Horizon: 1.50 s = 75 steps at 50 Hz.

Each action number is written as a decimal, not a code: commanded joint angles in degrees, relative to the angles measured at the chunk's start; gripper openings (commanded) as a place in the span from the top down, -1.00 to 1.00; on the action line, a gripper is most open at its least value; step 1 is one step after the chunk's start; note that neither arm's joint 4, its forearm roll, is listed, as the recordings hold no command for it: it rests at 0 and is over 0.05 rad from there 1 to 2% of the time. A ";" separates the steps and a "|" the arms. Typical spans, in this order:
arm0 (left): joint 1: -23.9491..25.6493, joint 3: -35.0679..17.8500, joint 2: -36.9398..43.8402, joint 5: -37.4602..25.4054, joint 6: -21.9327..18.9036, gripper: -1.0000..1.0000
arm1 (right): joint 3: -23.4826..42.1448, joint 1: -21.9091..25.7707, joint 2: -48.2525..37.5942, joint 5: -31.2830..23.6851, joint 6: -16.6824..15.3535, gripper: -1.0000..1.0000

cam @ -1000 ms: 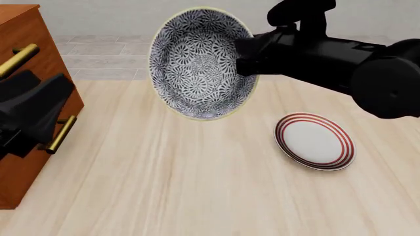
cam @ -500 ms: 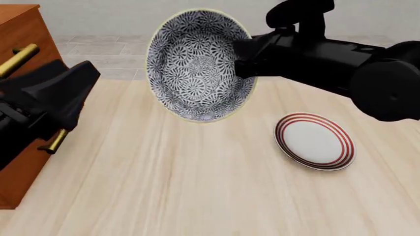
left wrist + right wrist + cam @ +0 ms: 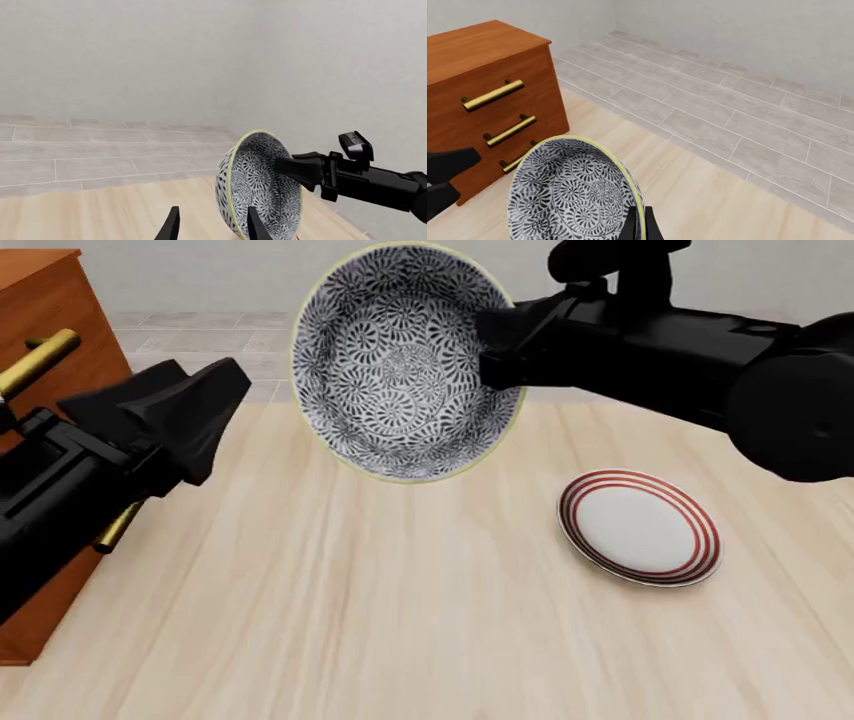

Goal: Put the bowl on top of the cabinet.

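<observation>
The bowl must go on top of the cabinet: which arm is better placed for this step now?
Probably the left. The right end effector is shut on the rim of the bowl, held in the air. The left end effector is open, holding nothing, beside the cabinet.

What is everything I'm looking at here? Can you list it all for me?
bowl: one, dark floral pattern on white with a pale rim, held up in the air on its side, above the table.
plate: one, white with red rings, lying on the table to the right.
cabinet: one, reddish-brown wood with brass bar handles, at the left.
table: one, pale wood.
right gripper: one, black, shut on the bowl's rim.
left gripper: one, black, open, empty, pointing toward the bowl.
</observation>
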<state>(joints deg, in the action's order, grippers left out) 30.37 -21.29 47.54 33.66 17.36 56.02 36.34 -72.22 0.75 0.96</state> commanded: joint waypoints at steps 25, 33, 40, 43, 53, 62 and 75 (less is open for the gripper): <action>1.90 -2.28 10.41 7.41 2.00 -1.00 | 0.52 0.62 1.66 -0.49 0.96 1.00; 2.96 -2.89 12.36 8.61 2.16 -1.00 | 0.39 0.77 1.82 -0.47 1.16 1.00; 3.69 -3.27 14.12 9.73 2.34 -1.00 | 0.39 0.87 1.84 -0.52 1.33 1.00; 3.90 -3.71 15.00 10.16 2.36 -1.00 | 0.34 0.92 1.89 -0.47 1.39 1.00; 4.71 -4.56 17.20 11.51 2.58 -1.00 | 0.26 0.91 2.15 -0.59 1.57 1.00; 4.90 -4.82 19.85 13.45 3.45 -1.00 | 0.49 0.73 2.97 -1.27 1.81 1.00; 5.28 -5.41 23.61 16.12 4.40 -1.00 | 0.89 0.83 3.70 -1.82 2.07 1.00</action>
<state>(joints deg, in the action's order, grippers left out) 35.23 -26.15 68.56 48.15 21.24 56.24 37.01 -69.34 -0.74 2.57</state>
